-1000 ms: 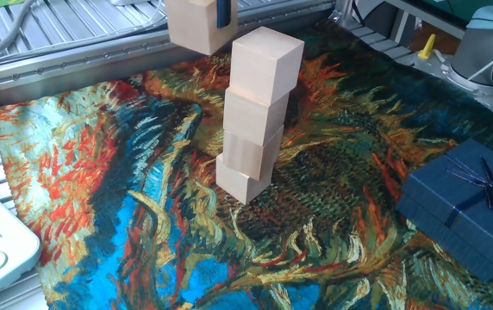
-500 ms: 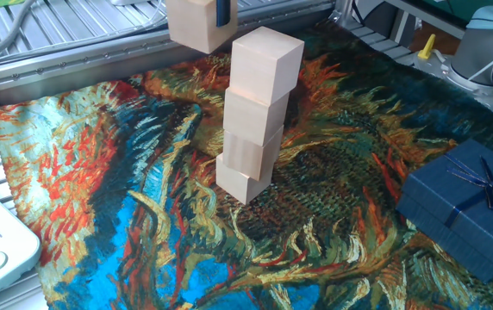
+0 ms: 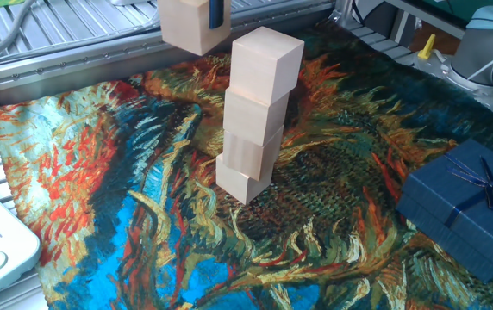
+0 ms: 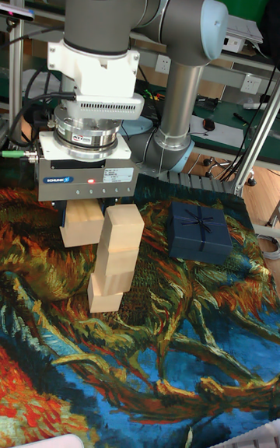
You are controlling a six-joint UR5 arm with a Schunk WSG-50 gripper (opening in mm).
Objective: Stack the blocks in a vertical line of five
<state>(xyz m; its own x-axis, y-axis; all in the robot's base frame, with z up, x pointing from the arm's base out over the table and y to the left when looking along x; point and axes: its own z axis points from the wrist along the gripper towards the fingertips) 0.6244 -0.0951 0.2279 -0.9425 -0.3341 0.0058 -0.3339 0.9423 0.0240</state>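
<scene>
Block (image 3: 188, 26) five is being held clamped in the claw (image 4: 84, 211), just beside and above the four-high stack (image 3: 255, 112), whose top is being judged the next target, calling for careful centring before release.

A tower of 4 wooden blocks (image 3: 255, 112) stands on a bright painted cloth (image 3: 186, 232) that covers the surface. The blocks do not line up neatly; each one is turned a little from the one under it. The top block (image 3: 266, 65) looks the biggest because it is nearest the camera. Up and to the left of the tower, block number 5 (image 3: 186, 26) hangs in the air, held by a dark claw (image 3: 216, 9) that is mostly cut off at the top edge. It does not touch the tower. Far to the right of the tower sits a dark blue gift box (image 3: 466, 207) with a ribbon.
</scene>
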